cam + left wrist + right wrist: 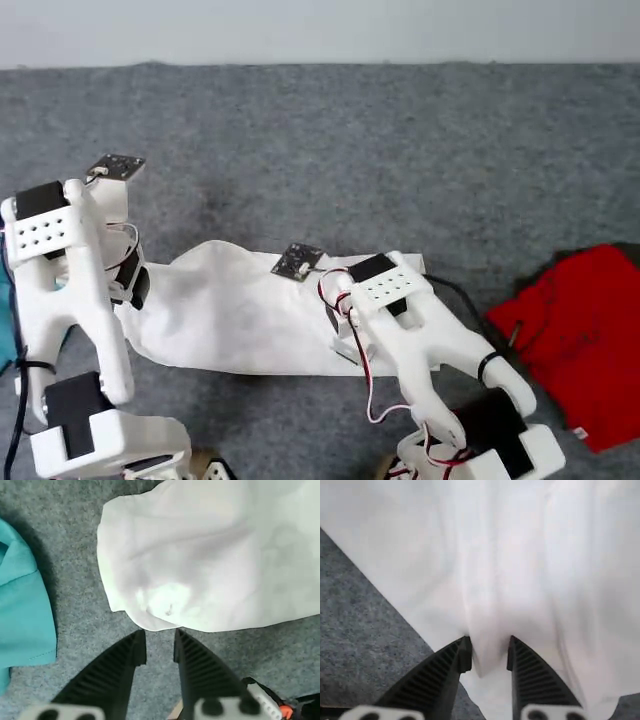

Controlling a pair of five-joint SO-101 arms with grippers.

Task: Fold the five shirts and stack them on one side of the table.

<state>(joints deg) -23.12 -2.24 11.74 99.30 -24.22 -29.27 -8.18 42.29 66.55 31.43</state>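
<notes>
fabric: white shirt (pixel 240 320) is light and limp, no stiffness. it lies stretched across mid tabletop (pixel 350 150) between the two arms. expect sag and drag, so grab at the edges or corners, both ends together. right jaws: narrow, a ridge of white cloth pinched between them. left jaws: narrow gap, empty, just off the shirt's rounded end. red shirt (pixel 585 335) well apart, teal shirt (pixel 22 610) near the left jaws.
</notes>
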